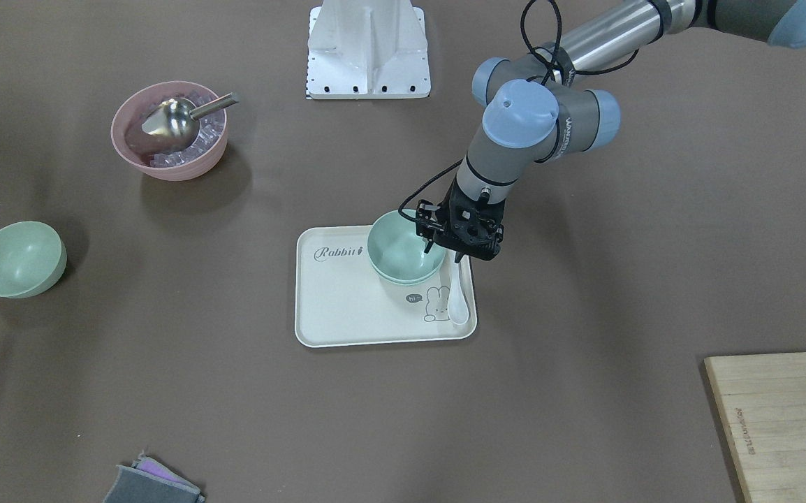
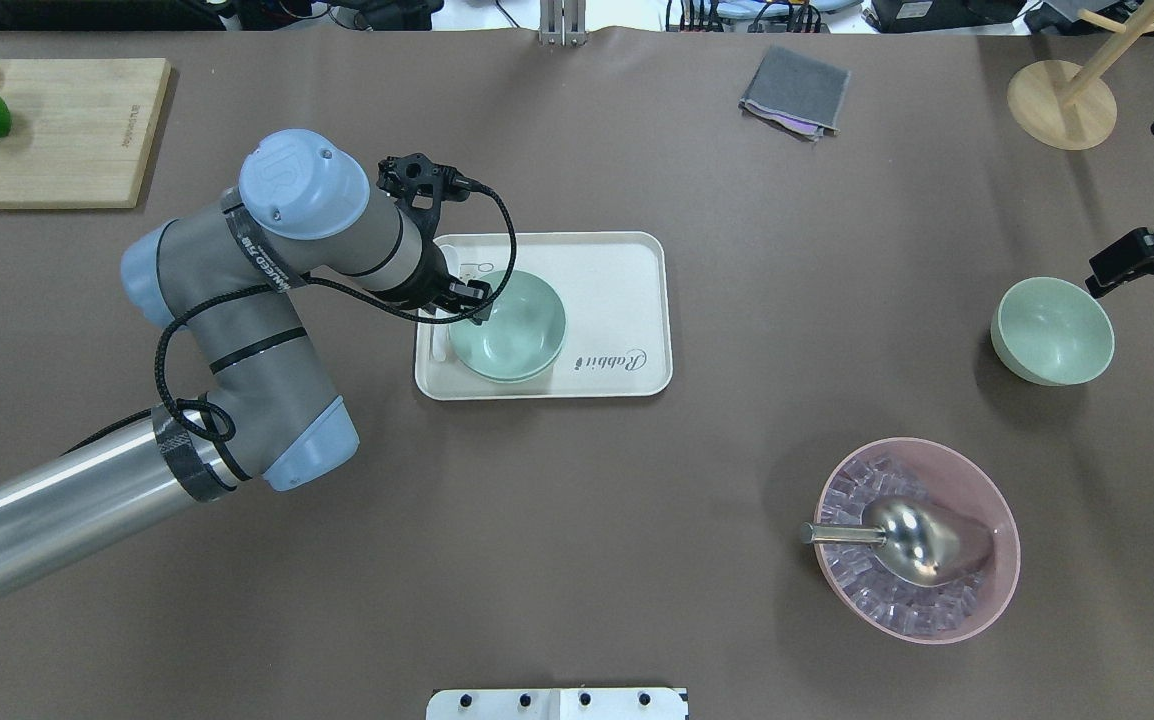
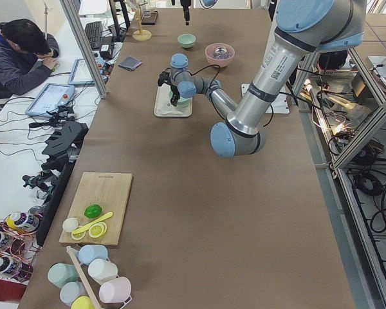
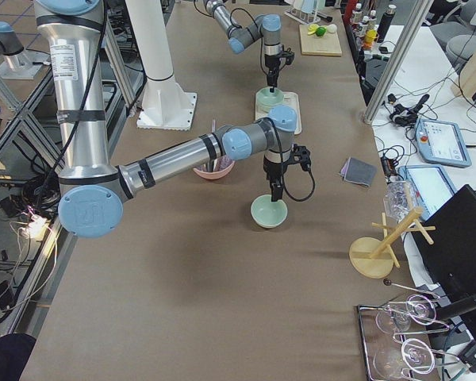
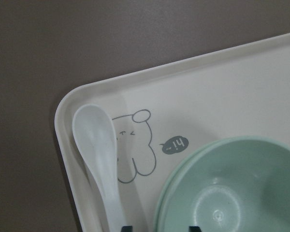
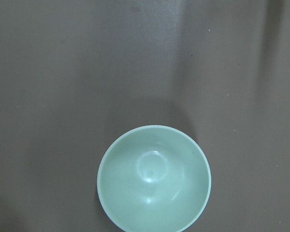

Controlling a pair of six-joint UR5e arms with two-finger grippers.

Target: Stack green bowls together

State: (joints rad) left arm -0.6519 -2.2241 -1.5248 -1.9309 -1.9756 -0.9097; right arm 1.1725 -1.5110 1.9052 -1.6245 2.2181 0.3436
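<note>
Two green bowls (image 1: 403, 244) sit nested on the rabbit tray (image 1: 347, 307) mid-worktop, so the stack's prob. partly done. The left hand (image 1: 445, 251) is released, fingers straddling the rim w/o pinching. The third green bowl (image 2: 1052, 330) sits by the worktop's right edge, below the right hand (image 2: 1112, 272); it isn't gripped.

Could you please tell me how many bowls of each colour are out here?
Green bowls: 3, a nested pair on the tray and a lone bowl set apart
Pink bowl: 1, holding a metal scoop
Total: 4 bowls
</note>
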